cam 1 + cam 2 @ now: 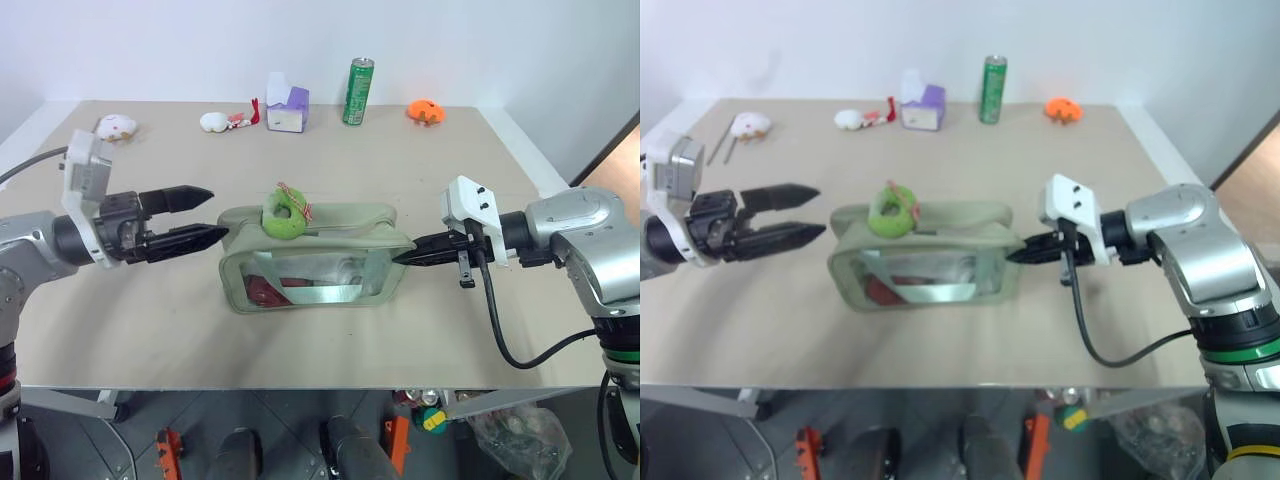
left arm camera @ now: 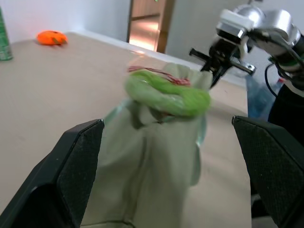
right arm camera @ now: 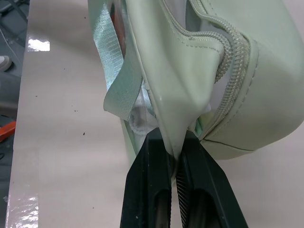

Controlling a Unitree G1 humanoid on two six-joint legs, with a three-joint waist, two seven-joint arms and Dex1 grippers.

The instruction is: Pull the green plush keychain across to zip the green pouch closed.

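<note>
My right gripper (image 3: 176, 156) has its jaws clamped on the near end corner of the green pouch (image 1: 310, 265), pinching a fold of the fabric just below the zipper's end. My left gripper (image 1: 205, 214) sits just off the pouch's opposite end, jaws spread wide and empty, clear of the fabric. The green plush keychain (image 1: 284, 212) rests on top of the pouch, nearer my left jaws than my right, apart from both. It is a bright green fuzzy ring with reddish cord through it. The pouch is pale sage green with a clear side panel and lies lengthwise between my two arms on the worktop (image 1: 150, 330). Farther back stand a green can (image 1: 358, 91) and an orange toy (image 1: 425, 111).
</note>
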